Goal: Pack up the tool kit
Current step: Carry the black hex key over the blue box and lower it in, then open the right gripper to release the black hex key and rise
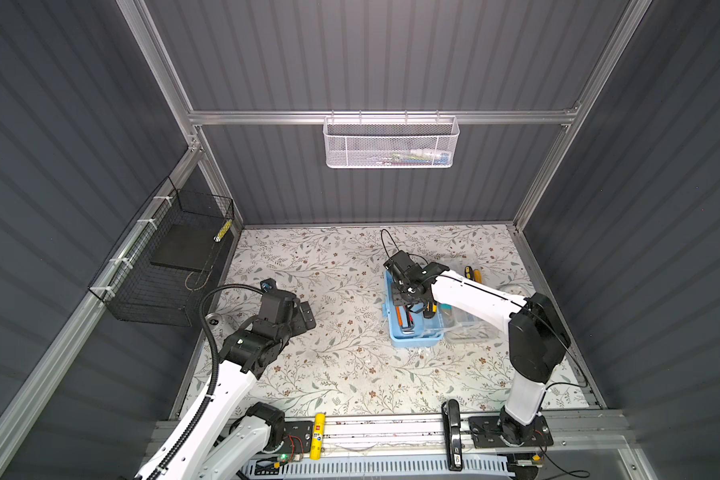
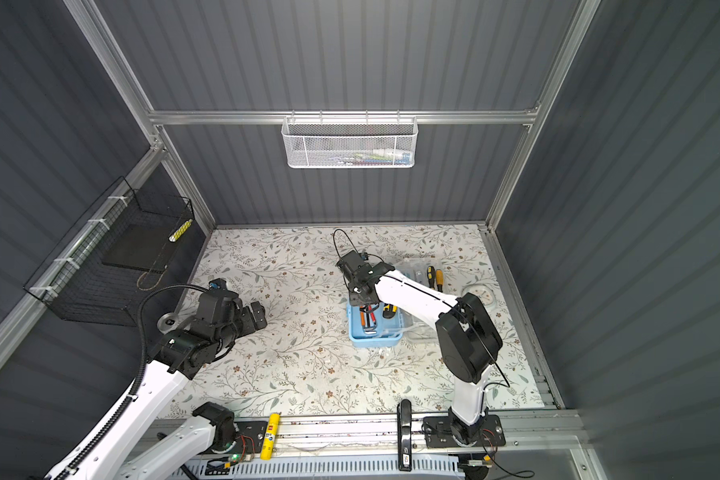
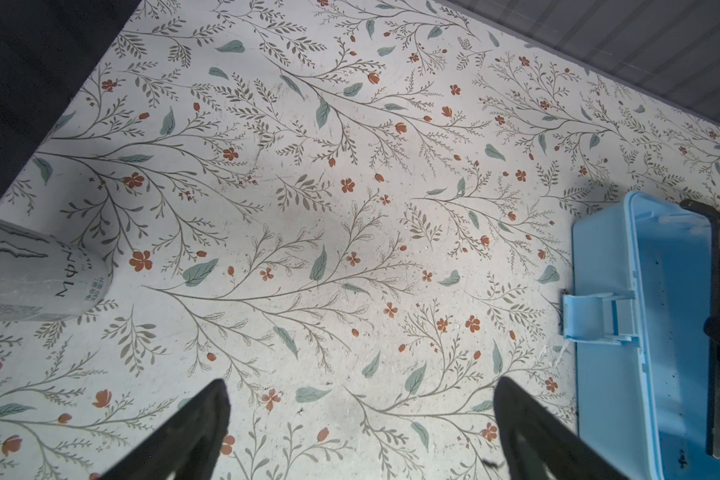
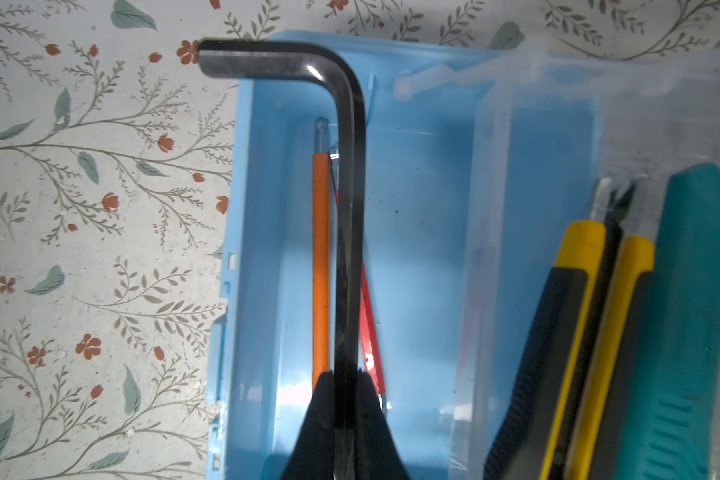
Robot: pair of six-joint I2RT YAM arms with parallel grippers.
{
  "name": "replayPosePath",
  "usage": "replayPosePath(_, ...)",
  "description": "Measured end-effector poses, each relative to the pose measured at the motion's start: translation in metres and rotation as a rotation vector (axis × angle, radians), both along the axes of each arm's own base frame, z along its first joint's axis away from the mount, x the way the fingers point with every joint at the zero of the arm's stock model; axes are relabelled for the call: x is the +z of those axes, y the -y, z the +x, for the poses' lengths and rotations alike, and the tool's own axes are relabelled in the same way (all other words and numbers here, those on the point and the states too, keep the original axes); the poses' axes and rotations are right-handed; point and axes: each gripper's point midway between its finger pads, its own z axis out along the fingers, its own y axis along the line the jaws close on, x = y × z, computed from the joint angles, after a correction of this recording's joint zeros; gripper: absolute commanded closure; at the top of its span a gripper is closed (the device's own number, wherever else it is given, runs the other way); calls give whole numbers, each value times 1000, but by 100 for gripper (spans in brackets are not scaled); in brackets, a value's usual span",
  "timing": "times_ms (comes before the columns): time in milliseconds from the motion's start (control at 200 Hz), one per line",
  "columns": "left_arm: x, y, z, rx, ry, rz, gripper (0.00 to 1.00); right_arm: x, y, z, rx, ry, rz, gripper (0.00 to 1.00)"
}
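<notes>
Right gripper [image 4: 345,376] clamping hex key [image 4: 350,208], blue box [image 4: 412,187] beneath — orange tool [image 4: 320,266] inside

The tabletop [image 4: 80,249] is white with a grey-green leaf and red-orange flower print, the box [image 4: 416,249] light blue, the hex key [image 4: 352,187] black, the utility knife [image 4: 558,332] yellow and black, the tool shaft [image 4: 320,257] orange.
</notes>
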Motion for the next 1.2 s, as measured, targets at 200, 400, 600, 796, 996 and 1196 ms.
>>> replayPosePath(200,2,-1,0,-8,7,11,1,-11,8,4,-21,-14,-28,100)
replayPosePath(400,2,-1,0,-9,7,12,0,-36,14,3,-29,-54,-92,100)
replayPosePath(600,2,-1,0,-9,7,12,1,-44,18,4,-38,-58,-142,100)
replayPosePath(796,1,-1,0,-14,5,19,0,-41,20,10,-50,-41,-168,100)
replayPosePath(996,1,-1,0,-14,5,19,0,-49,20,16,-57,-46,-200,100)
replayPosePath(1196,1,-1,0,-17,5,21,0,-59,23,16,-61,-68,-225,100)
